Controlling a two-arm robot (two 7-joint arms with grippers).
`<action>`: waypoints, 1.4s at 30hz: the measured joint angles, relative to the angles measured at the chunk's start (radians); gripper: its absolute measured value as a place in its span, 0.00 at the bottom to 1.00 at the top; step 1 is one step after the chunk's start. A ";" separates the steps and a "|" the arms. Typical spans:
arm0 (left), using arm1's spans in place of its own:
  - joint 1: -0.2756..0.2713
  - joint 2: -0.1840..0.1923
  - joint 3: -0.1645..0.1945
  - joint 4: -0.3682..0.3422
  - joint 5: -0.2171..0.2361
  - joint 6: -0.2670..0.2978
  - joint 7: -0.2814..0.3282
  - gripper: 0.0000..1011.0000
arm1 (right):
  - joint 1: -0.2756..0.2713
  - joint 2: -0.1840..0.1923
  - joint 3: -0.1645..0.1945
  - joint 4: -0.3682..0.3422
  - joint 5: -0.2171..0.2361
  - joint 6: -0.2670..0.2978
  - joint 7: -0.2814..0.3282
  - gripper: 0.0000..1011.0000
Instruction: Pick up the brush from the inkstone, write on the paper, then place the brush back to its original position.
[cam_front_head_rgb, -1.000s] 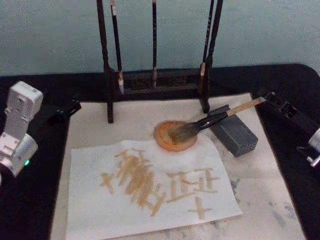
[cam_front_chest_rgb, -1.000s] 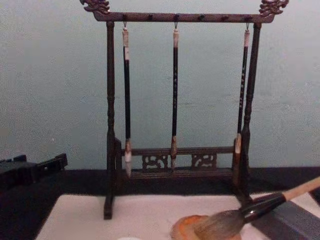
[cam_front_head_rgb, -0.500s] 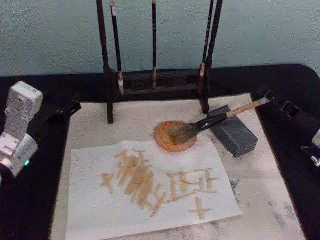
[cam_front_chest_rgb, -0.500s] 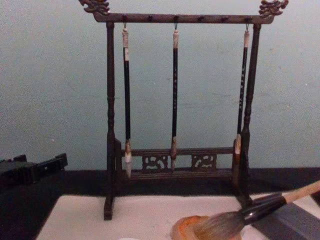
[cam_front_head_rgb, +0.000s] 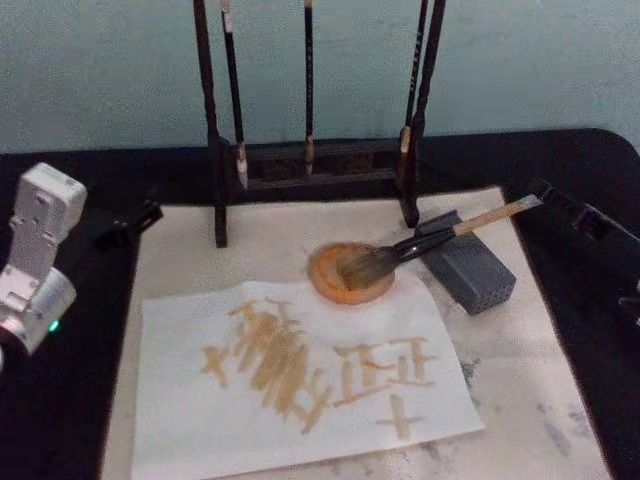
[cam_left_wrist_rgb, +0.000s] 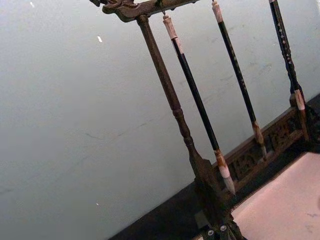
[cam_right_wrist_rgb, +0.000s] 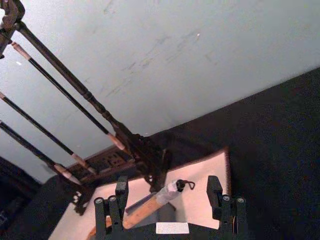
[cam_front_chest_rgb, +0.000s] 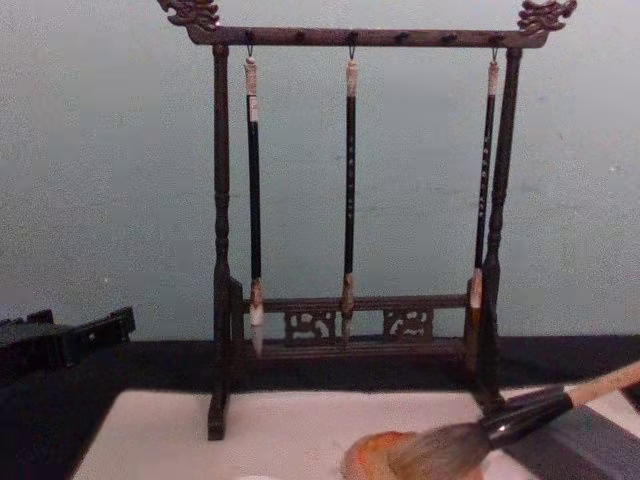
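The brush (cam_front_head_rgb: 420, 243) lies at a slant, its bushy tuft in the round orange inkstone (cam_front_head_rgb: 330, 287) and its tan handle across a dark grey block (cam_front_head_rgb: 478, 275). The paper (cam_front_head_rgb: 180, 420) lies in front of the inkstone and carries tan brush strokes. My right gripper (cam_front_head_rgb: 565, 205) is open just past the handle's end, not touching it. In the right wrist view its fingers (cam_right_wrist_rgb: 121, 192) stand apart on either side of the handle's end. From the chest, the brush (cam_front_chest_rgb: 520, 420) and inkstone (cam_front_chest_rgb: 365, 460) sit low right. My left gripper (cam_front_head_rgb: 122, 225) stays parked at the far left.
A dark wooden brush stand (cam_front_head_rgb: 310, 165) with three slim hanging brushes rises behind the inkstone; it also shows as the stand (cam_front_chest_rgb: 350, 305) from the chest. A pale felt mat (cam_front_head_rgb: 520, 380) covers the black table under everything. The left gripper (cam_front_chest_rgb: 70, 340) is held above the black surface.
My right gripper has let go of the handle and drawn back to the right. The brush still rests on the block and inkstone. The left arm has not moved.
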 joint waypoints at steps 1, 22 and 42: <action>0.000 0.000 0.000 0.000 0.000 0.000 0.000 0.99 | -0.010 0.004 0.006 -0.013 -0.007 -0.010 -0.013 1.00; 0.000 0.000 0.000 0.000 0.000 0.000 0.000 0.99 | -0.221 0.060 0.055 -0.324 -0.390 -0.309 -0.272 1.00; 0.000 0.000 0.000 0.000 0.000 0.000 0.000 0.99 | -0.308 0.069 -0.038 -0.459 -0.807 -0.432 -0.326 1.00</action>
